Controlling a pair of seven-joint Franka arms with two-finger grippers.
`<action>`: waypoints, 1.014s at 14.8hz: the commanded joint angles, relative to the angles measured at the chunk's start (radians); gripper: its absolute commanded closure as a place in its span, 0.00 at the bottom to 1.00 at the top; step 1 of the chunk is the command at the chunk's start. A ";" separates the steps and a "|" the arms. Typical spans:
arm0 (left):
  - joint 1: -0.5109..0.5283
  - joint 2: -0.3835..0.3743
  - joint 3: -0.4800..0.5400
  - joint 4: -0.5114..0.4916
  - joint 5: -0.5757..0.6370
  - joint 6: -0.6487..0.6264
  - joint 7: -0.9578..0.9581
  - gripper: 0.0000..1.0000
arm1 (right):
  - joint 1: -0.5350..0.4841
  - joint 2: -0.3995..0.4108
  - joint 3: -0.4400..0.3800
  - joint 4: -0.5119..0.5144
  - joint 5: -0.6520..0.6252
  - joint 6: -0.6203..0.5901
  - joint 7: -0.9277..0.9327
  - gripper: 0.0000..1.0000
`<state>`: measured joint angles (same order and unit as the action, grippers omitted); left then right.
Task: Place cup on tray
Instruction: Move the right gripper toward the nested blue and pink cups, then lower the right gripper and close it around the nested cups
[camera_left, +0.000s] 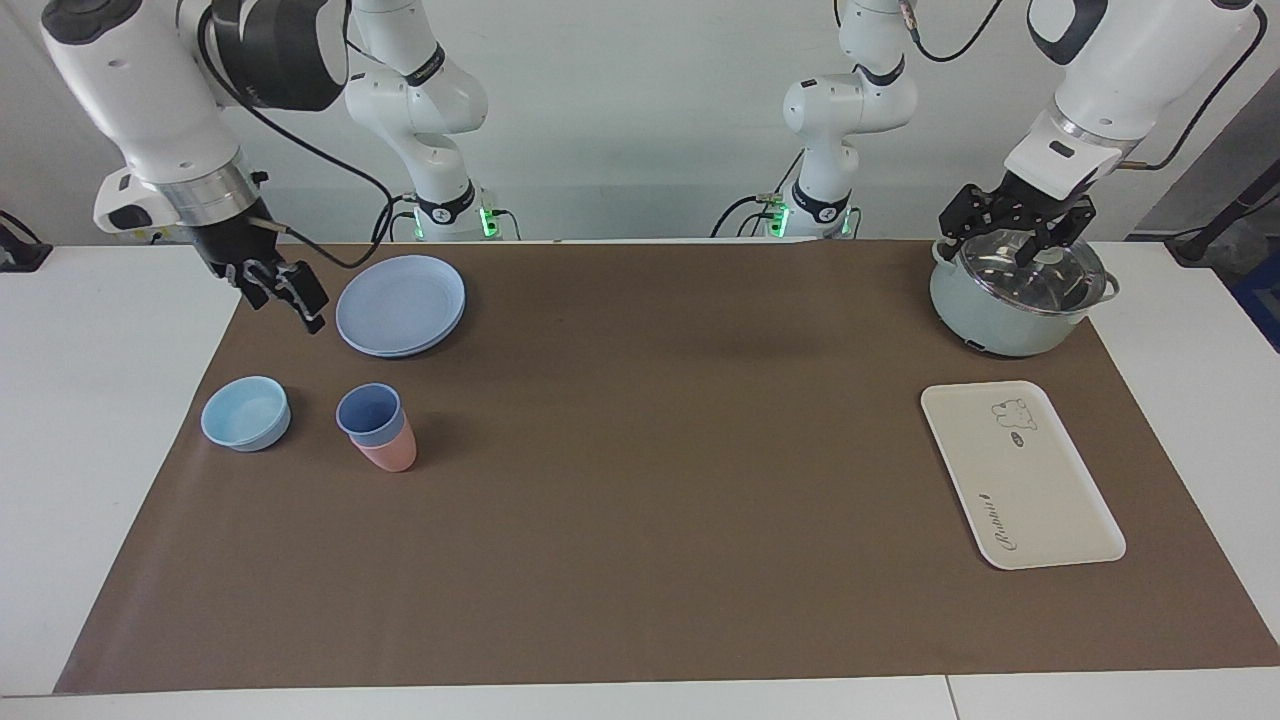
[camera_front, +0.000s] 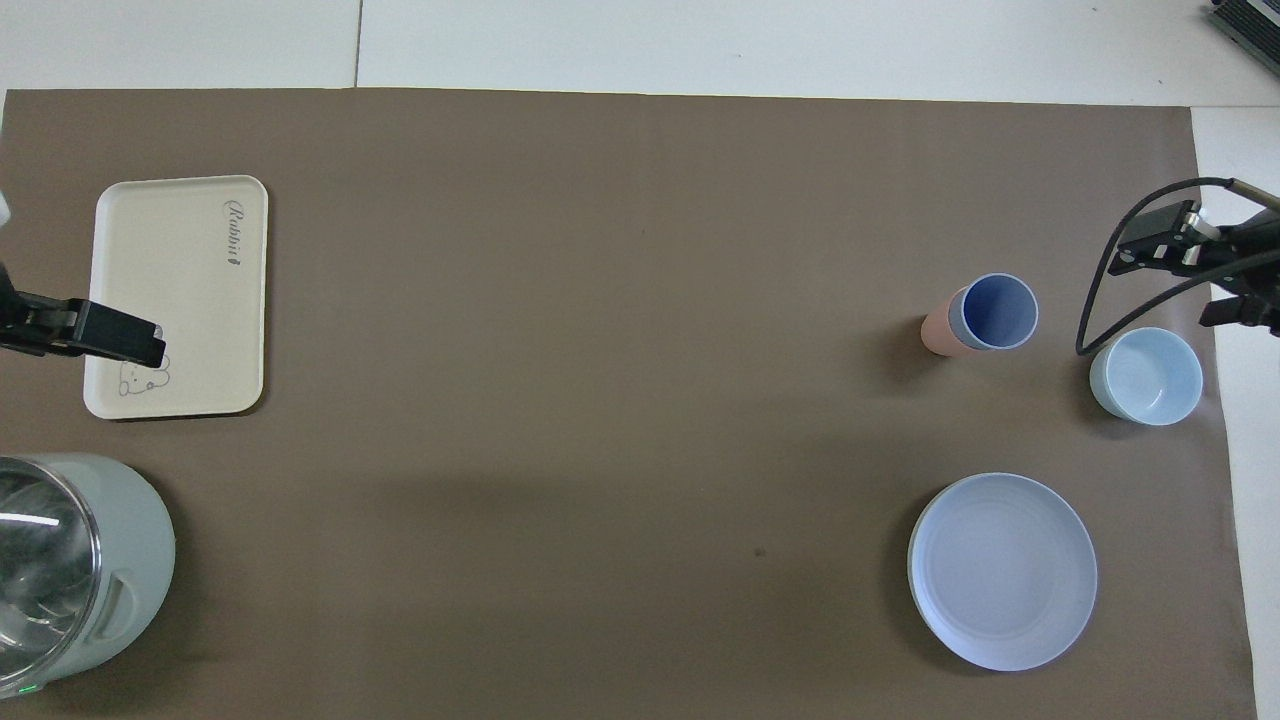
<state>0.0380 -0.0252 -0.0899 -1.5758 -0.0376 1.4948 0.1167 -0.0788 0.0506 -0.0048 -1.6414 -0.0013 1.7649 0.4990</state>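
The periwinkle-blue cup (camera_left: 370, 412) stands upright, nested inside a pink cup (camera_left: 390, 455), on the brown mat toward the right arm's end; it also shows in the overhead view (camera_front: 995, 310). The cream-white tray (camera_left: 1020, 480) lies flat and bare toward the left arm's end, seen from above too (camera_front: 180, 290). My right gripper (camera_left: 285, 303) hangs open and empty in the air over the mat's edge, near the light-blue bowl. My left gripper (camera_left: 1000, 240) hangs open and empty high above the tray.
A round blue plate (camera_left: 401, 305) lies nearer to the robots than the cups. A low light-blue bowl (camera_left: 245, 413) sits beside the cups, toward the mat's edge. A pale green pot with a glass lid (camera_left: 1015, 295) stands nearer to the robots than the tray.
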 joint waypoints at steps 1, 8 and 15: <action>0.008 -0.033 -0.001 -0.038 -0.013 0.015 -0.008 0.00 | -0.050 0.054 0.011 -0.008 0.027 0.045 0.128 0.08; 0.008 -0.033 -0.001 -0.038 -0.013 0.015 -0.008 0.00 | -0.177 0.228 0.006 -0.008 0.306 0.126 0.243 0.08; 0.008 -0.033 -0.001 -0.038 -0.013 0.015 -0.008 0.00 | -0.226 0.434 0.006 0.003 0.578 0.165 0.231 0.05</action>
<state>0.0380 -0.0252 -0.0898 -1.5758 -0.0376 1.4948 0.1167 -0.2755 0.4260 -0.0102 -1.6530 0.5036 1.9131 0.7240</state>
